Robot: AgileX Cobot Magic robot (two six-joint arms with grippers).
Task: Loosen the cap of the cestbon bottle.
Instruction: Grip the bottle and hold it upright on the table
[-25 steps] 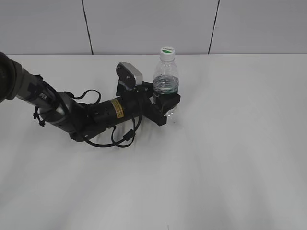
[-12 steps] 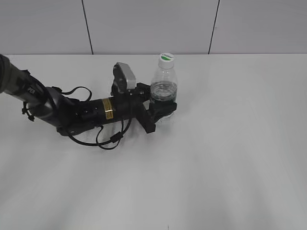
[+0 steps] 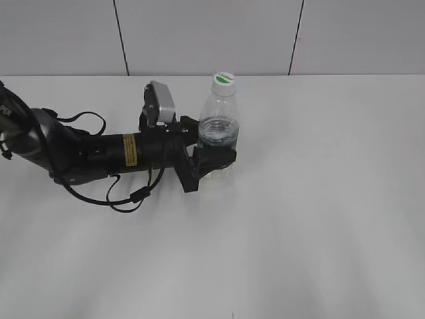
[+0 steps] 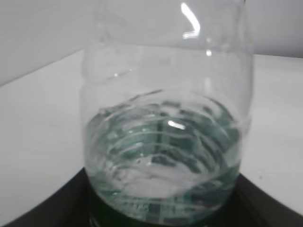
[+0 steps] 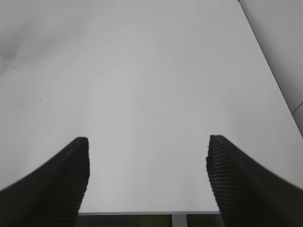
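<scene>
The cestbon bottle point(image 3: 218, 123) stands upright on the white table, clear plastic with a dark green label band low on its body. Its white cap point(image 3: 224, 79) with a green mark sits on top. My left gripper point(image 3: 214, 158) is shut on the bottle's lower body, its arm lying low across the table from the left. In the left wrist view the bottle point(image 4: 165, 118) fills the frame between the black jaws. My right gripper point(image 5: 147, 177) is open and empty over bare table; it does not show in the exterior view.
The white table point(image 3: 319, 199) spreads right and in front of the bottle. A grey panelled wall point(image 3: 212, 33) stands behind it. The table's edge point(image 5: 147, 213) shows in the right wrist view.
The left arm has drawn the bottle leftward and a little toward the front, still gripped. The bottle stays upright.
</scene>
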